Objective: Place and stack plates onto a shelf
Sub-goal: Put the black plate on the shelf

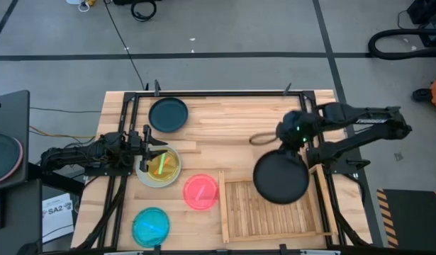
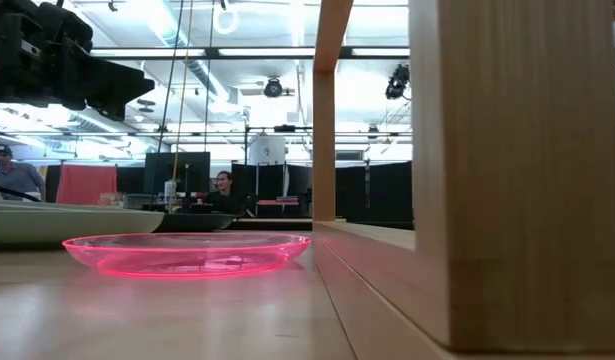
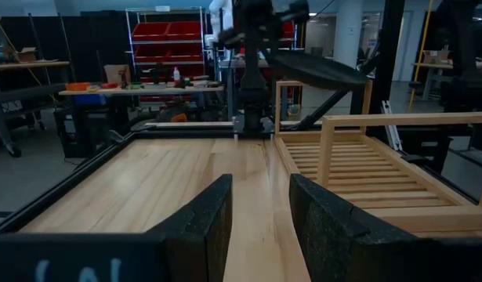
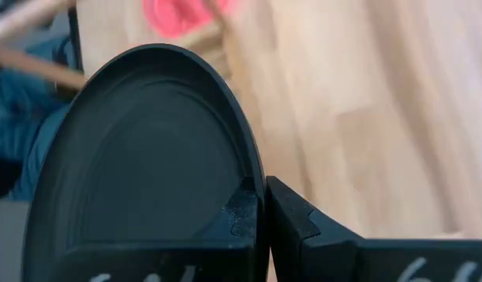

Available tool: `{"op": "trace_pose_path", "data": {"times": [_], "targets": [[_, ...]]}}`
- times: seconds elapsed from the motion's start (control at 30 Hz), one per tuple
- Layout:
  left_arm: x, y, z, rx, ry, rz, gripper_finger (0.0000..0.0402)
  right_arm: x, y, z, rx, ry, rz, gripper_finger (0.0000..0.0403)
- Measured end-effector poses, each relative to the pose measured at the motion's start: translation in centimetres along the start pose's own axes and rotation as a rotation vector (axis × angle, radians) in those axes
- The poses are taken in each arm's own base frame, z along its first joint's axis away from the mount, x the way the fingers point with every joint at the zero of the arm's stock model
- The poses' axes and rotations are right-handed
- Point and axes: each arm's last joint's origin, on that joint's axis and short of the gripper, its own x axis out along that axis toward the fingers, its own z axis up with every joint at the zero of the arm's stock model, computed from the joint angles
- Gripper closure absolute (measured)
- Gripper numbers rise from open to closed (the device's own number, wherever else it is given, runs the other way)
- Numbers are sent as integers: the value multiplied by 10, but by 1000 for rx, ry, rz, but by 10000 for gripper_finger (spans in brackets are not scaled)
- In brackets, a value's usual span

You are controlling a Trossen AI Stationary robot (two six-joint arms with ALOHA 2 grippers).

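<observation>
My right gripper [image 1: 294, 144] is shut on a black plate [image 1: 281, 178], which hangs in the air over the far edge of the light wooden slatted shelf [image 1: 273, 221]. My left gripper [image 3: 260, 211] is open and empty. It is at the table's left [image 1: 151, 146], by the far edge of a yellow-green plate [image 1: 163, 164] that lies on a pale plate [image 1: 142, 177]. A dark teal plate [image 1: 168, 114], a pink plate [image 1: 200, 191] and a cyan plate [image 1: 150, 225] lie flat on the tabletop. My right gripper pinches the black plate's rim [image 4: 244, 196] between its two fingers, one on the upper face and one beneath. The fingers come from the table's far side, and the plate reaches from them toward the near side. The plate is lifted clear and shows tilted in the left wrist view [image 3: 319, 70].
The shelf's raised rim [image 2: 507, 170] stands close to the right of the pink plate [image 2: 187, 252]. Bare planks lie between the dark teal plate and the right arm. A black frame [image 1: 225, 92] borders the table. People sit in the room beyond [image 2: 225, 190].
</observation>
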Motion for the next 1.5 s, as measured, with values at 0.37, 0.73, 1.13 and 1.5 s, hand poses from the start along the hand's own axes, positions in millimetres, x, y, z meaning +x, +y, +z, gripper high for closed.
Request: {"op": "trace_pose_path", "data": {"times": [0.37,0.73,1.13,1.5], "targets": [[0,0,0,0,0,-1,267,55,20,-38,-72,148,45,384],[0,0,0,0,0,0,267,92,11,-55,-127,157,79,380],[0,0,0,0,0,-1,267,115,1,-71,-143,187,116,379],[0,0,0,0,0,-1,267,134,-13,-92,-125,286,158,378]]}}
